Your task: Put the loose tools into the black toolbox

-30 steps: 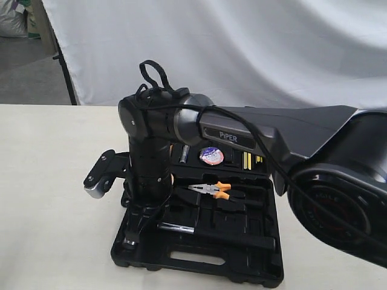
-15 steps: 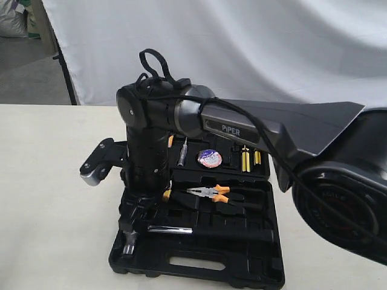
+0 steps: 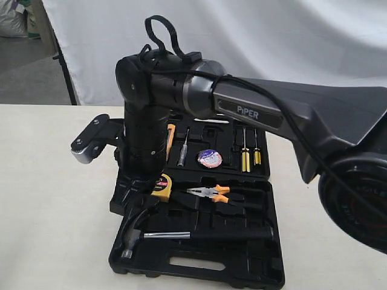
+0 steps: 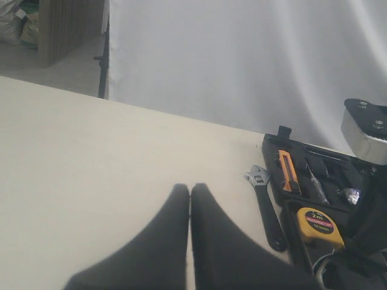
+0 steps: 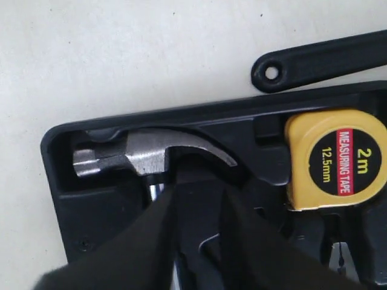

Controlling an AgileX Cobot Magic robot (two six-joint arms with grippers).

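The claw hammer [image 3: 181, 234] lies in the front half of the open black toolbox [image 3: 199, 266], its steel head [image 5: 148, 154] in the corner recess. My right gripper [image 5: 199, 184] hovers well above the hammer's neck, open, fingers apart and holding nothing. The adjustable wrench [image 4: 266, 205] lies on the table along the toolbox's outer edge, its handle end [image 5: 320, 60] just outside the rim. A small tape roll [image 3: 210, 158] rests in the far half. My left gripper [image 4: 190, 188] is shut and empty over bare table, away from the wrench.
A yellow tape measure [image 3: 161, 186] and orange-handled pliers [image 3: 208, 192] sit in the toolbox beside the hammer. Yellow-handled screwdrivers [image 3: 245, 158] stand in the far half. The right arm [image 3: 254, 115] spans the box. A white curtain hangs behind the table.
The right arm has lifted up off the front half of the toolbox, uncovering the tape measure and the hammer head. The hammer stays in its recess.
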